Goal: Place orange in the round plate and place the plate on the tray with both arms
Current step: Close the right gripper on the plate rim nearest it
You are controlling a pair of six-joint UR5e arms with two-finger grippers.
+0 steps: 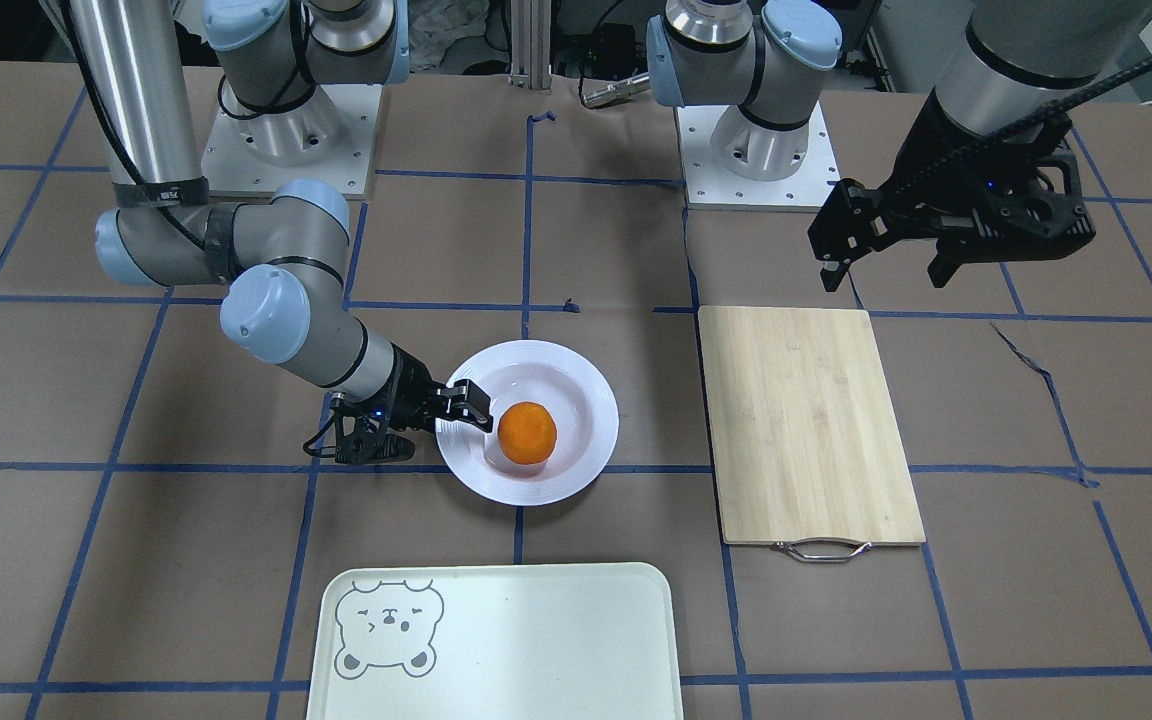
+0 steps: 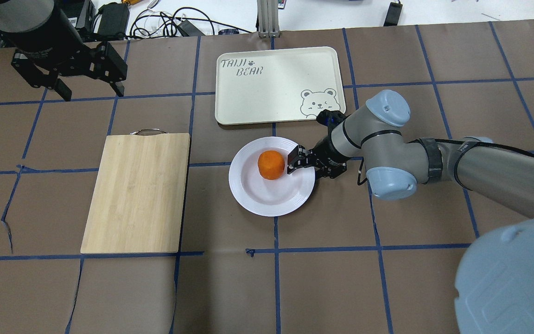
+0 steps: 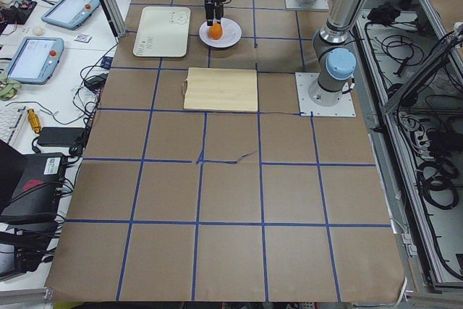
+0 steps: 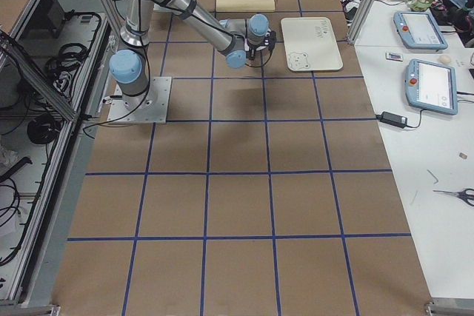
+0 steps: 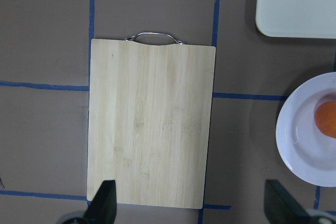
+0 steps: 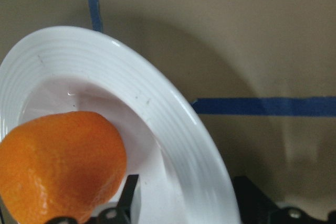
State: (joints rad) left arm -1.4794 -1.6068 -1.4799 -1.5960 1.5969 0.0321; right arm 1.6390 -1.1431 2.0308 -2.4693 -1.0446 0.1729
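Orange (image 1: 526, 433), small, round and dimpled, sits in the glossy white round plate (image 1: 591, 385) mid-table, just beside the right fingers (image 1: 471, 397). These straddle the plate's ridged rim, partly closed; whether they pinch it I cannot tell. Left fingers (image 1: 833, 262) hang wide apart and empty high over the bamboo cutting board (image 1: 806, 420), and the pale rectangular plastic tray (image 1: 556, 640) lies near the table edge opposite the robot.
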